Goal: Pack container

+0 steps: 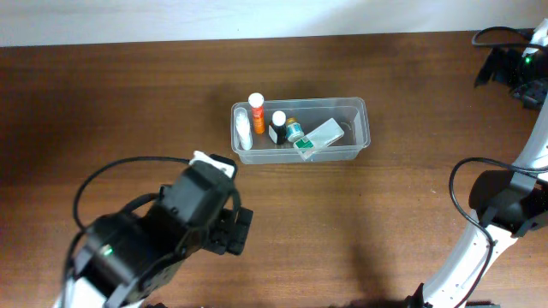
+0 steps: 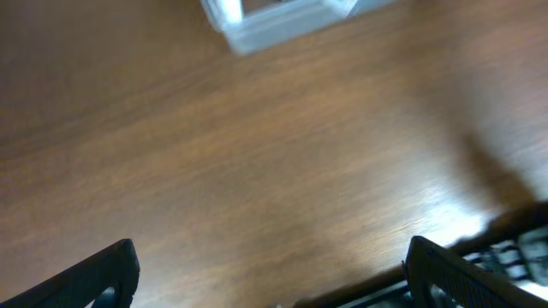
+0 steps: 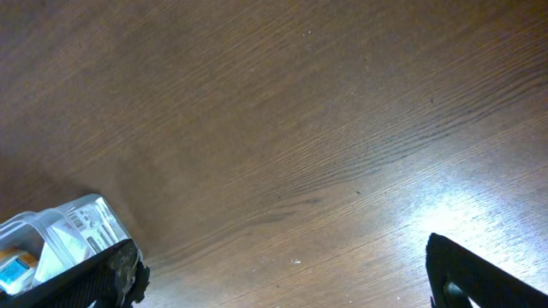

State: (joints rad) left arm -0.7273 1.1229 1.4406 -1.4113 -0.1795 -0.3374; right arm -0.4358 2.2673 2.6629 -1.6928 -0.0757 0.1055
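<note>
Sitting on the wooden table (image 1: 128, 94), the container (image 1: 300, 103) has bare wood all around its rim. Left claw (image 2: 270, 274) and right claw (image 3: 282, 265) gape wide, holding nothing.

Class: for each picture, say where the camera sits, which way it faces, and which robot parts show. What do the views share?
Overhead: above the table, looking straight down on the container; left arm and right arm both show.
Left wrist: on the left arm, looking down at the table, container corner at top; open left gripper at bottom.
Right wrist: on the right arm, looking down at the table, container corner lower left; open right gripper at bottom.
Shared: every view catches the container.
</note>
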